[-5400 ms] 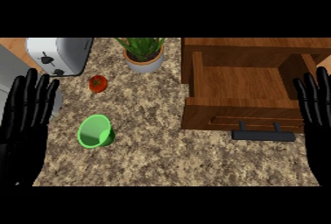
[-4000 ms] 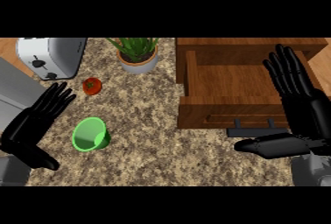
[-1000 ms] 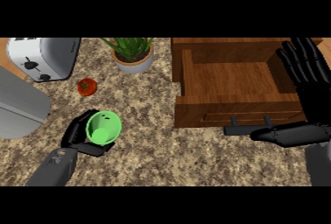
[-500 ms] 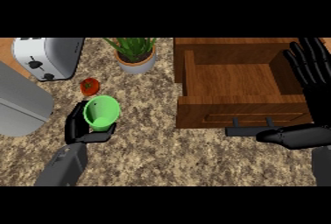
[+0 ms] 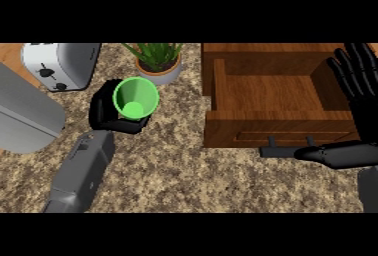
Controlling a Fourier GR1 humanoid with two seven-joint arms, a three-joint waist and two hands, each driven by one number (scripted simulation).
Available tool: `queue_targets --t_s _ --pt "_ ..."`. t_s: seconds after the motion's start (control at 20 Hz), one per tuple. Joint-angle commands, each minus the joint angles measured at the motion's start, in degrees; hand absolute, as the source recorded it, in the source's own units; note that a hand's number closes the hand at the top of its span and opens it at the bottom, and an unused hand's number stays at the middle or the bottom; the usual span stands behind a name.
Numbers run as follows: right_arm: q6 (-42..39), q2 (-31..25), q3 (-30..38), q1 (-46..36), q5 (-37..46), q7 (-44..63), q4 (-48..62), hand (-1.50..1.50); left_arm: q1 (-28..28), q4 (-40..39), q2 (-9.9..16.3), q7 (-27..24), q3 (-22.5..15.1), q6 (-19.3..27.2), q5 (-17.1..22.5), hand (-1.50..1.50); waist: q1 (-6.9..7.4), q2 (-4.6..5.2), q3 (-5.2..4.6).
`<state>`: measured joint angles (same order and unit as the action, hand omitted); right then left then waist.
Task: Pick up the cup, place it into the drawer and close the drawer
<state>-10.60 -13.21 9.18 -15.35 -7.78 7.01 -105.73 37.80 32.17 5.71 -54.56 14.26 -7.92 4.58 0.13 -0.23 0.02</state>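
A green cup (image 5: 136, 97) is held above the granite counter, its mouth facing up toward me. My left hand (image 5: 111, 112) is curled round its side and underside, with the grey forearm running down to the lower left. The wooden drawer (image 5: 277, 95) stands pulled open at the right, its inside bare, with a dark handle (image 5: 284, 151) on its front. My right hand (image 5: 358, 80) is open, fingers straight over the drawer's right wall, thumb lying near the handle.
A potted plant (image 5: 157, 60) stands just behind the cup, close to the drawer's left wall. A silver toaster (image 5: 57, 62) sits at the back left. A grey rounded appliance (image 5: 26, 117) fills the left edge.
My left hand has carried the green cup up and to the right, toward the plant and the drawer. The small red object on the counter is now hidden. The right hand has barely moved.
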Motion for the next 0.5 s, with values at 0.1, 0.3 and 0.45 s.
queue_targets --t_s 0.1,0.3,0.45 --pt "1.35 0.67 -0.88 0.69 1.39 1.56 -2.13 -1.50 5.53 11.25 -4.65 12.03 -4.50 1.99 0.03 1.50 0.31 -0.24 0.03" --pt "-0.26 1.71 -1.38 4.17 2.05 -3.56 -0.34 -1.50 9.16 17.46 -5.61 21.95 -8.77 7.66 0.74 1.50 0.12 -0.14 0.03" --pt "0.10 0.86 -0.94 0.52 0.69 0.06 -0.17 -1.50 16.17 19.84 -5.66 29.96 -12.52 13.78 3.92 1.50 -0.23 -0.22 0.02"
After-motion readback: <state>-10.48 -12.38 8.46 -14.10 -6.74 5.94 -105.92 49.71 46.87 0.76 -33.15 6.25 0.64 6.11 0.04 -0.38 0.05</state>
